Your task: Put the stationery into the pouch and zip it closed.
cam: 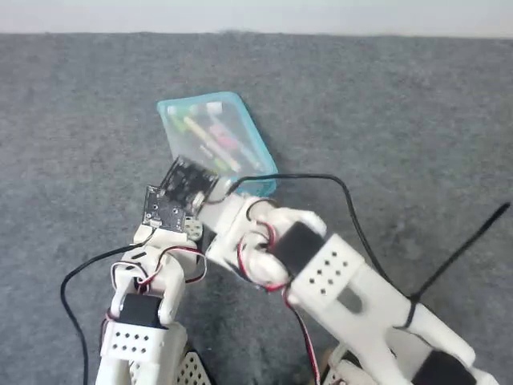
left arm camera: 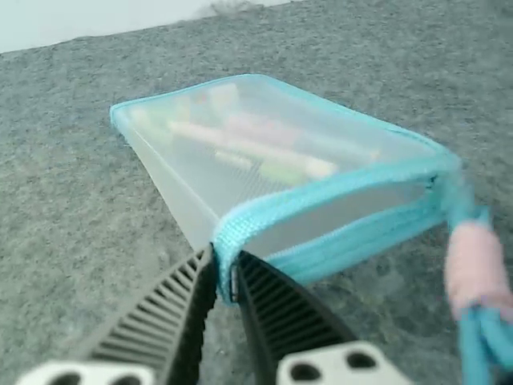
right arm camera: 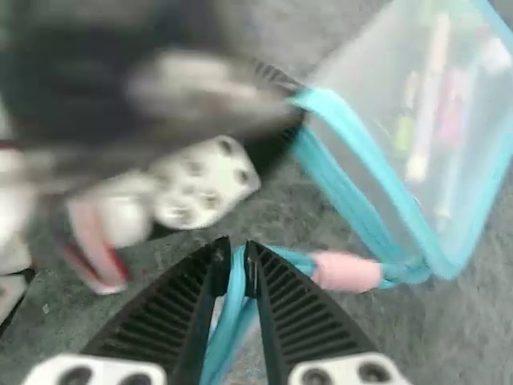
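A clear pouch (cam: 240,120) with teal trim lies on the grey carpet, and several pens and markers (cam: 210,136) show through it. In the left wrist view my left gripper (left arm camera: 224,277) is shut on the pouch (left arm camera: 184,168) at the teal corner of its zip edge. The pens (left arm camera: 248,144) lie inside. A teal pull cord with a pink bead (left arm camera: 477,265) hangs from the other end of the zip. My right gripper (right arm camera: 236,265) is shut on that teal cord, just short of the pink bead (right arm camera: 345,271). The pouch (right arm camera: 377,104) lies beyond it.
Both arms crowd the pouch's near edge: the left arm (cam: 152,265) from the lower left, the right arm (cam: 337,273) from the lower right. A black cable (cam: 345,192) loops over the carpet to the right. Grey carpet (cam: 417,112) surrounds the pouch.
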Controlling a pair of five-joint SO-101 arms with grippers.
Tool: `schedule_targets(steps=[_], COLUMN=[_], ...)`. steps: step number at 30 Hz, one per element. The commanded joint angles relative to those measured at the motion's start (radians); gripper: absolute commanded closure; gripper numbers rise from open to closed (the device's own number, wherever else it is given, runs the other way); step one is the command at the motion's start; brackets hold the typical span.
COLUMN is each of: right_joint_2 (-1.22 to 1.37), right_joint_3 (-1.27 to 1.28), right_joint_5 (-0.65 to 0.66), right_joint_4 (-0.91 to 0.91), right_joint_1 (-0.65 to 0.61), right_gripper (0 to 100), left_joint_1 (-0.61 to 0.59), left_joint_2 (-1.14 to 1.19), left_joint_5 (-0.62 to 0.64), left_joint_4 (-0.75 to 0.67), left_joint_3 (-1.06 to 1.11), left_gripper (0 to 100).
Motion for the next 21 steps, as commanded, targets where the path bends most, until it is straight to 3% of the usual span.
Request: schedule_targets(steps=[1, 4, 11, 15, 21], right_joint_2=[-0.119, -0.177, -0.291, -0.321, -0.243], right_joint_3=[0.026, 0.087, 0.16, 0.161, 0.183], right_joint_5=[0.023, 0.025, 0.12, 0.127, 0.21], right_joint_4=[0.01, 0.01, 0.148, 0.179, 0.047], right_joint_1=[-0.018, 0.025, 0.035, 0.05, 0.341], right_gripper=[99.3, 97.2, 75.2, 73.5, 73.3], left_joint_1=[0.015, 0.012, 0.012, 0.012, 0.011], left_joint_2=[-0.006, -0.009, -0.011, -0.012, -0.014], left_joint_5=[0.003, 0.003, 0.003, 0.003, 0.0], left_joint_4=[0.005, 0.005, 0.003, 0.003, 0.025], left_joint_3=[-0.07, -0.07, -0.07, -0.07, -0.076], left_gripper=[99, 99, 99, 99, 99])
